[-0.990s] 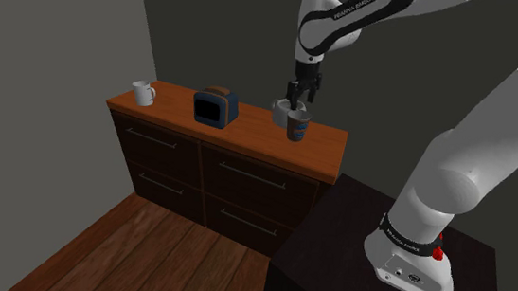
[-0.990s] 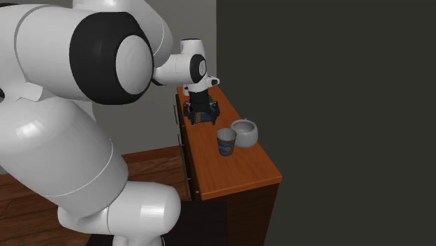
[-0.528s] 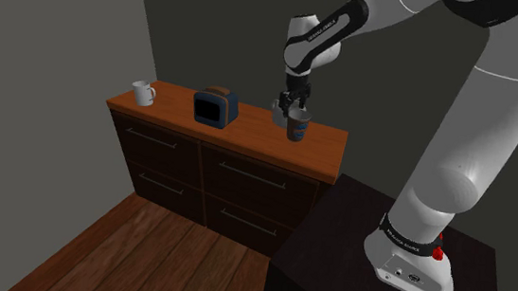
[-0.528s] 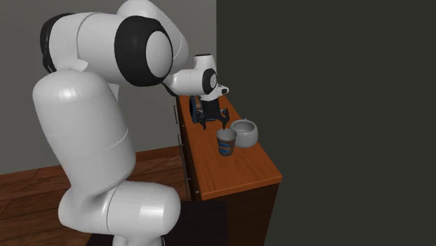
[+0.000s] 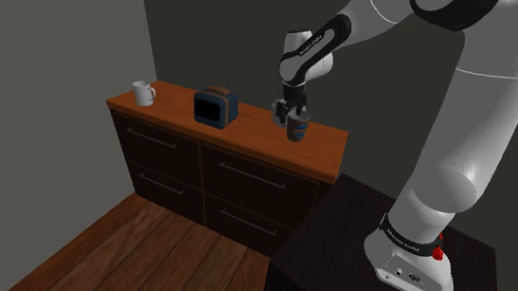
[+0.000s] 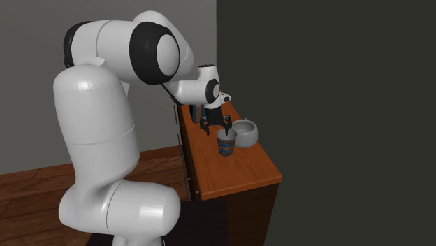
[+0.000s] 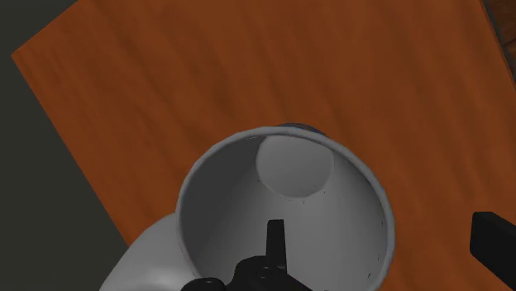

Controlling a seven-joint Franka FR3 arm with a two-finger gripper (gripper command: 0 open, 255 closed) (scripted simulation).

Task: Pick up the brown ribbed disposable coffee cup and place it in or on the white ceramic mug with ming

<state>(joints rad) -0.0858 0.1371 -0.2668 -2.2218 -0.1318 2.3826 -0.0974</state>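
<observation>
Gripper, shoulder view [image 5: 294, 113]: at the rim of the coffee cup [image 5: 296, 130], 12 o'clock.
Coffee cup: upright on the tabletop [image 5: 253, 132], long axis vertical, mouth up; white mug [image 5: 279, 113] just beside, at 10 o'clock.
Second exterior view: gripper [image 6: 215, 127] at 11 o'clock of the coffee cup [image 6: 225, 144], white mug [image 6: 244, 131] at 2 o'clock.
Wrist view: gripper [image 7: 384, 236] open, one finger [image 7: 274, 240] inside the coffee cup [image 7: 236, 190], one outside.

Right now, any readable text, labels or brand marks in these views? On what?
None legible.
White lettering on the arm's lower black band: too small to read.
White lettering on the forearm band: too small to read.
Blue label on the coffee cup: marks blurred, unreadable.
</observation>
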